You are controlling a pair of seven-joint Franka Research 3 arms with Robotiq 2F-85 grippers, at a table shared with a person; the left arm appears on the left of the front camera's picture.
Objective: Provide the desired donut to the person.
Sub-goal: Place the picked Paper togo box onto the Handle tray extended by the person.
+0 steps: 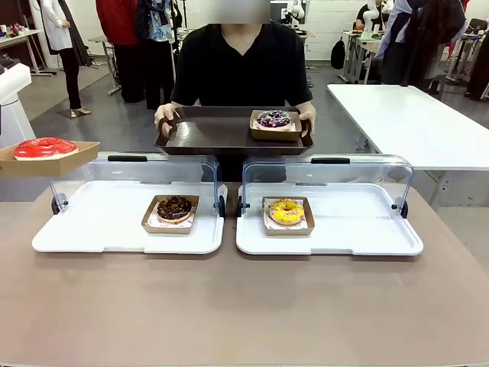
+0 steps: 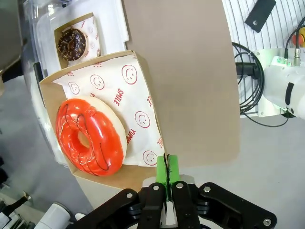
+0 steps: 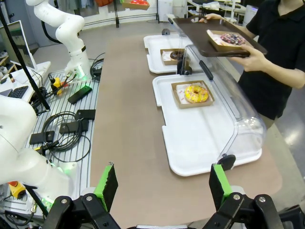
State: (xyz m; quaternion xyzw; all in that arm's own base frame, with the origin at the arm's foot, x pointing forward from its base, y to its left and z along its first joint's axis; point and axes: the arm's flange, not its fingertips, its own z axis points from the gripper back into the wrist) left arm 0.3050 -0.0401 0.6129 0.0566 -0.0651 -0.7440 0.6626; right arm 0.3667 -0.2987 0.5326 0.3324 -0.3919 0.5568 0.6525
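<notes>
Left gripper clamped on red donut's box, lifted off tabletop's left edge | right gripper open, empty | delivery pending: person's tray waits beyond far edge

1. a brown table carries two white display trays, side by side, each with a clear lid raised at the far edge.
2. a white table stands beyond, off to one side.
3. black cables and small black boxes lie on a grey slatted surface beside the brown table, ahead of the right claw and off to its left side.
4. clothes racks and more tables stand in the far background.
</notes>
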